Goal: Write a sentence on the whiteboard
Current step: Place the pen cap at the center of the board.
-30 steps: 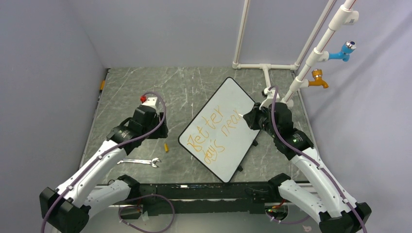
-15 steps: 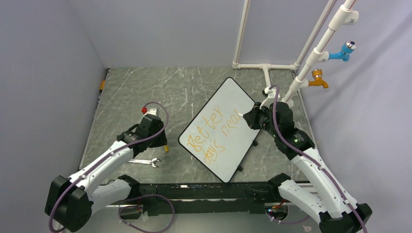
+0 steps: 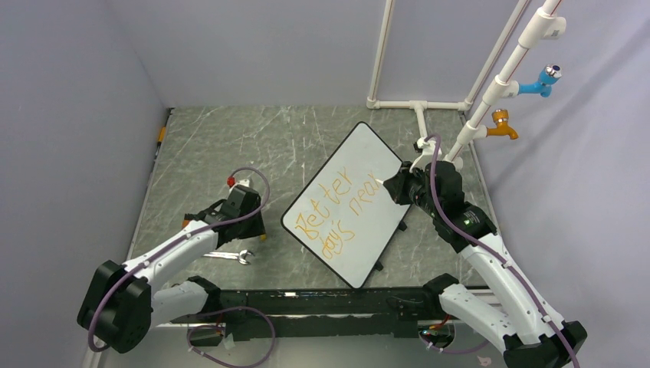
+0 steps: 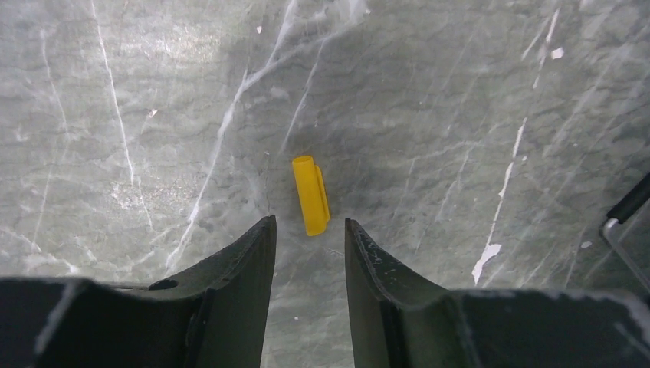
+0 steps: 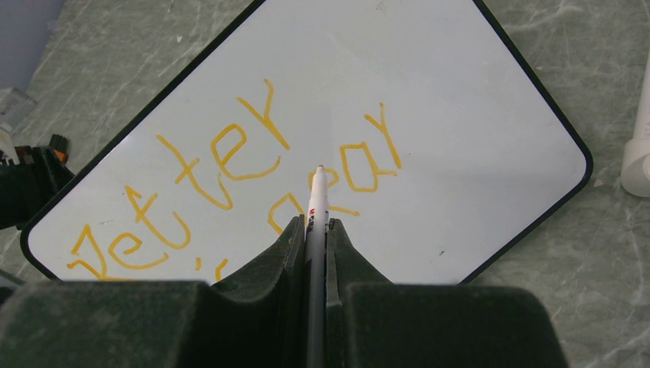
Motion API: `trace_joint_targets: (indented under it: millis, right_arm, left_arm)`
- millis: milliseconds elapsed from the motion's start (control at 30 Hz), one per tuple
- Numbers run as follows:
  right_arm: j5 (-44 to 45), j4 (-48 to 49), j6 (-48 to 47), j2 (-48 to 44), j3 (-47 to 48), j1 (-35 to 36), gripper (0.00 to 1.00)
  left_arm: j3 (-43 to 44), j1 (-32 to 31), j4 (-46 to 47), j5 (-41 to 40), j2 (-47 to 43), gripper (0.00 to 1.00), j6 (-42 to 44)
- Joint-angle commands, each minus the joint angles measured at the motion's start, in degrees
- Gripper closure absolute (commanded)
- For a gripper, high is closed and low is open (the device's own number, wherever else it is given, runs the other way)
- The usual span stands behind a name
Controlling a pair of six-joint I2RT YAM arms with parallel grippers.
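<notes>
Left pincer (image 4: 308, 224) has dropped, open, toward the cap (image 4: 309, 192); right pincer (image 5: 316, 224) clamps the marker (image 5: 316, 195). The sentence (image 3: 326, 205) looks finished; capping remains.

Light fell even and fairly bright from overhead. A soft shadow lay on the grey marbled tabletop (image 4: 460, 92) around the small yellow plastic cap (image 4: 310, 192), just ahead of the left gripper (image 4: 308, 224). The glossy white black-framed whiteboard (image 5: 460, 100) carried a dull sheen beyond the tip of the slim white marker (image 5: 316, 207). The orange handwritten lettering (image 5: 245, 146) looked crisp.
</notes>
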Motion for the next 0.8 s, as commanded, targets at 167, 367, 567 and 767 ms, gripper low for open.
trace_joint_targets:
  millis: [167, 367, 567, 767]
  right_arm:
    - [-0.4, 1.4, 0.1, -0.3, 2.1, 0.0, 1.0]
    - [-0.4, 1.6, 0.0, -0.2, 1.9, 0.0, 1.0]
    - [-0.3, 1.6, -0.1, 0.0, 1.9, -0.1, 1.0]
    - [0.0, 1.6, -0.2, 0.1, 1.6, -0.1, 1.0]
  left_arm:
    - [-1.7, 0.3, 3.8, 1.7, 3.5, 0.63, -2.4]
    - [-2.9, 0.3, 5.8, 2.2, 4.8, 0.64, -2.5]
    - [-3.5, 0.3, 7.5, 2.4, 6.8, 0.69, -2.7]
    - [-4.6, 0.3, 10.0, 2.7, 9.5, 0.71, -3.0]
